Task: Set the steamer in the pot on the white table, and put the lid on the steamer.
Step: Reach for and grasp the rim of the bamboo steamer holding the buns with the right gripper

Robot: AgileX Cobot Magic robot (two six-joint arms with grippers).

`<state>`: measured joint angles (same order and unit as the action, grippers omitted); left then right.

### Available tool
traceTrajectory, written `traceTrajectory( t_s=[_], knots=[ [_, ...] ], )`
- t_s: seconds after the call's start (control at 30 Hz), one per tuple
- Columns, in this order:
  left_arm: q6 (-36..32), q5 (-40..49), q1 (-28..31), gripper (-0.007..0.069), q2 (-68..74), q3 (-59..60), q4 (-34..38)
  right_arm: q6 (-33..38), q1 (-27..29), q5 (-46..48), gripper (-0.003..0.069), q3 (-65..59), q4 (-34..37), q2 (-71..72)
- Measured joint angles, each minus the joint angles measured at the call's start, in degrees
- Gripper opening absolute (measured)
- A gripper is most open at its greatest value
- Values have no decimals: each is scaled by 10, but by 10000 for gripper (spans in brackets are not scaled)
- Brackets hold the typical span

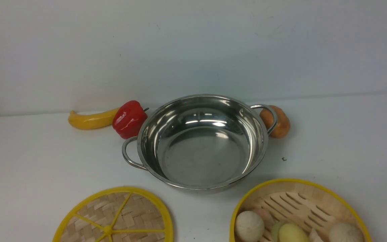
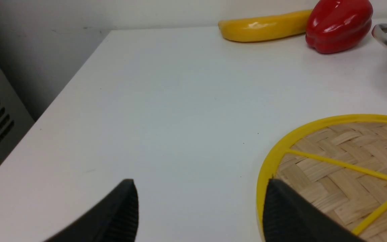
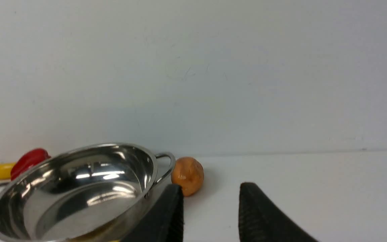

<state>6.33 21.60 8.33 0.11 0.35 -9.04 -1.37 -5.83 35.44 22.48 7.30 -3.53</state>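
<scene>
Steamer, lid apart; bare table between, pot behind.

White table — pot mid-table; lid and steamer at the near edge; banana, red bell pepper and a round orange-brown food toward the far edge.

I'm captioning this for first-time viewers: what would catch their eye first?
The shiny, empty pot at the white table's middle stands out first. A bright red pepper lies beside its far left side. Nearest the camera, the yellow-rimmed lid sits left and the steamer with toy buns right.
</scene>
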Motion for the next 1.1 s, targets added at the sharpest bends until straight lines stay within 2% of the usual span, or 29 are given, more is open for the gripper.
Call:
traceTrajectory(
  t_s=[0.17,0.5,0.77,0.9,1.0,1.03,1.1],
  knots=[
    [0,0,0,461,0,0,0,-3,0,41,249,66,-11,-45],
    [0,0,0,461,0,0,0,-21,0,-10,249,77,-4,-129],
    [0,0,0,461,0,0,0,-17,0,-14,249,82,59,-220],
    [0,0,0,461,0,0,0,58,0,67,249,111,97,-303],
    [0,0,0,461,0,0,0,167,0,158,249,148,104,-394],
    [0,0,0,461,0,0,0,167,0,162,249,148,104,-399],
    [0,0,0,461,0,0,0,237,0,202,249,185,108,-465]
  ],
)
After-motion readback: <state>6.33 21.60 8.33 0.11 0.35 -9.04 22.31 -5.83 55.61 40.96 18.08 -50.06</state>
